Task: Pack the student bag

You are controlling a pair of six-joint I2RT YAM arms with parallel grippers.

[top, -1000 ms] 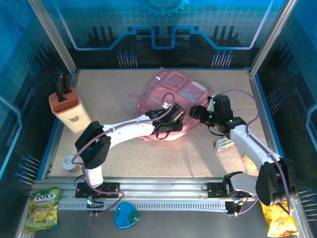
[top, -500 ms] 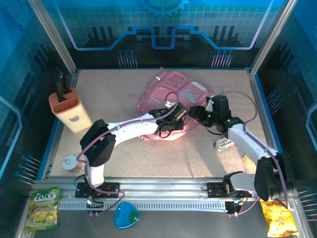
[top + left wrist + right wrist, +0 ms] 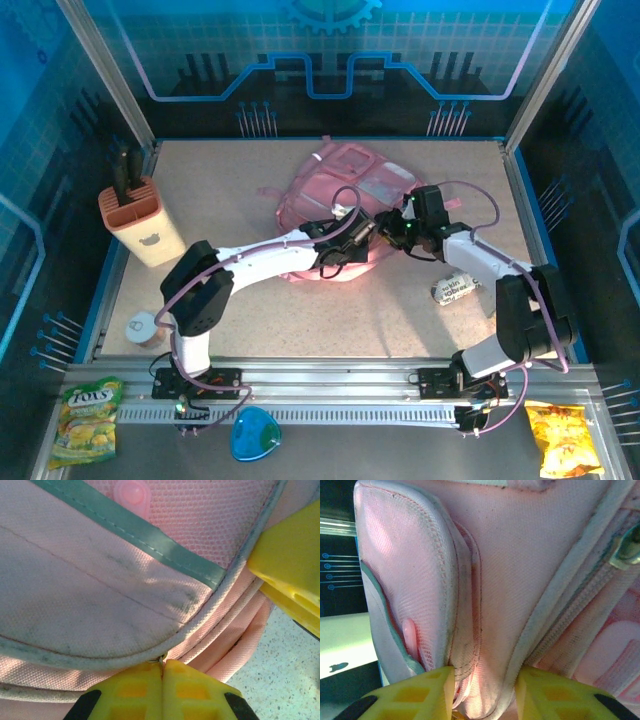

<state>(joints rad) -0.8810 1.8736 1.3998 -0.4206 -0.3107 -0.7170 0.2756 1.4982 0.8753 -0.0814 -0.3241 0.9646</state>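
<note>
Left gripper [image 3: 162, 662] has its 2 yellow fingers pressed flat together, right at the piped seam of the student bag [image 3: 100, 605], with a tiny glint of metal at the join; I can't tell whether it has hold of anything. From above, that gripper [image 3: 365, 232] sits at the near right edge of the bag [image 3: 345, 175]. The bag lies flat on the speckled table [image 3: 220, 180], toward the back and a bit right of middle.

Right gripper [image 3: 482, 680] has a thick fold of the pink fabric [image 3: 520, 555] between its 2 fingers, still part open, so it is not yet clamped on the bag. Seen from above it [image 3: 388, 228] comes in from the right, just beside the left one.

Off to the left stands a peach knife block [image 3: 135, 215], with a lidded cup [image 3: 143, 327] nearer the rail. A small white packet [image 3: 457, 287] lies under the right arm. 2 snack bags rest by the front rail, 1 green [image 3: 88, 418] and 1 yellow [image 3: 562, 440].
</note>
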